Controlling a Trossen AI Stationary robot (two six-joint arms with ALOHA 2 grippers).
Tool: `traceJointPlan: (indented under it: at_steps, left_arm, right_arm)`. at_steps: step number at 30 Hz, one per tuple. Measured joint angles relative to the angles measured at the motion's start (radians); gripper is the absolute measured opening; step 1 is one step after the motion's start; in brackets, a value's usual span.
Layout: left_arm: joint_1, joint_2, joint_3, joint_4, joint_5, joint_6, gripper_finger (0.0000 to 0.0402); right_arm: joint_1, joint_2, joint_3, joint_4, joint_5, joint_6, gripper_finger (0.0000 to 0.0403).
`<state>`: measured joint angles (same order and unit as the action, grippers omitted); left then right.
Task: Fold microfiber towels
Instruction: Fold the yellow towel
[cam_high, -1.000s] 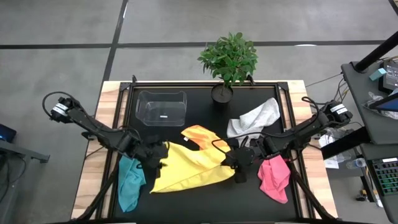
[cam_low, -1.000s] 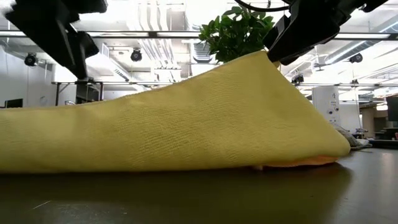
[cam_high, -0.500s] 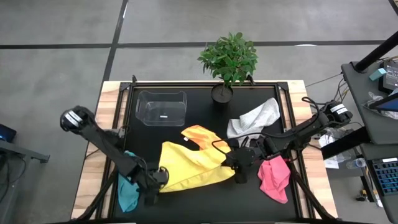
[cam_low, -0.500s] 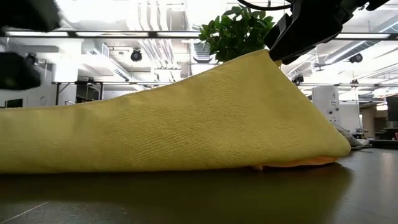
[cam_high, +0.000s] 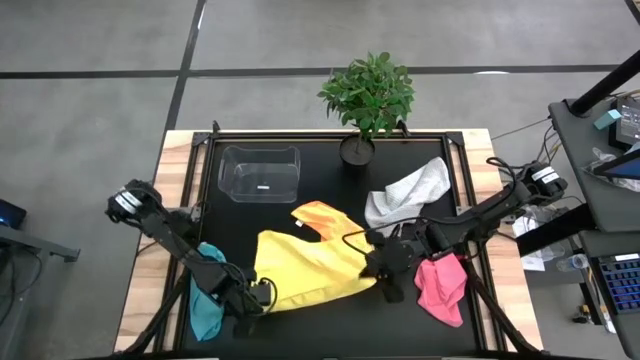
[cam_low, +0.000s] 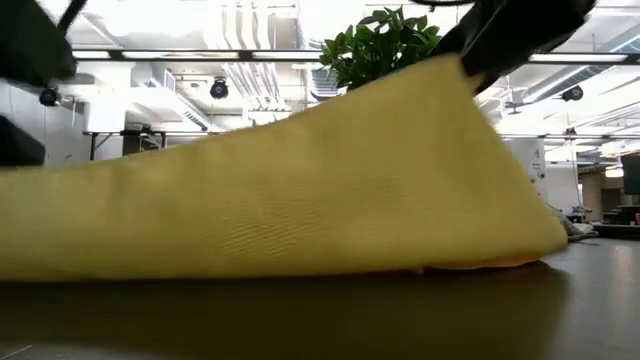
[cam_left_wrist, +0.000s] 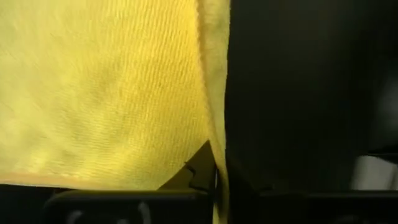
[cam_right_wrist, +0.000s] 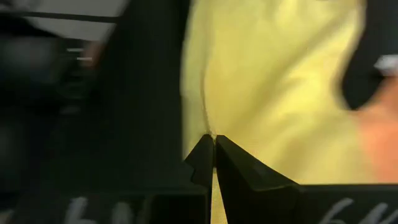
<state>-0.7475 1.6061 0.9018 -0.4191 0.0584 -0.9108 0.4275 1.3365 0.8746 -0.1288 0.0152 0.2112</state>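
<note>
1. Gripping the yellow towel (cam_high: 305, 268) near the tabletop's (cam_high: 330, 150) front edge, we have the left gripper (cam_high: 262, 296) pinched on its front-left corner and the right gripper (cam_high: 381, 272) clamped on its right edge.
2. We should lift both corners evenly, keeping the cloth taut.
3. We should avoid dragging the orange towel (cam_high: 322, 216) underneath.

Not seeing any readable text, labels, brands or numbers anywhere in these shots. Nothing legible is showing on anything in view.
</note>
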Motion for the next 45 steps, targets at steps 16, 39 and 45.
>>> traceJointPlan:
  at_steps: [16, 39, 45]
  left_arm:
    - [0.001, -0.066, 0.157, 0.001, 0.120, 0.061, 0.0000]
    - [0.153, -0.072, -0.014, -0.281, -0.095, 0.181, 0.0000]
    - [0.212, -0.073, -0.049, -0.325, -0.098, 0.193, 0.0000]
  right_arm:
    - [0.138, 0.048, 0.099, -0.045, -0.181, 0.095, 0.0008]
    - [-0.084, 0.100, 0.099, -0.361, 0.197, 0.085, 0.0008]
    - [-0.111, 0.117, 0.098, -0.368, 0.198, 0.085, 0.0008]
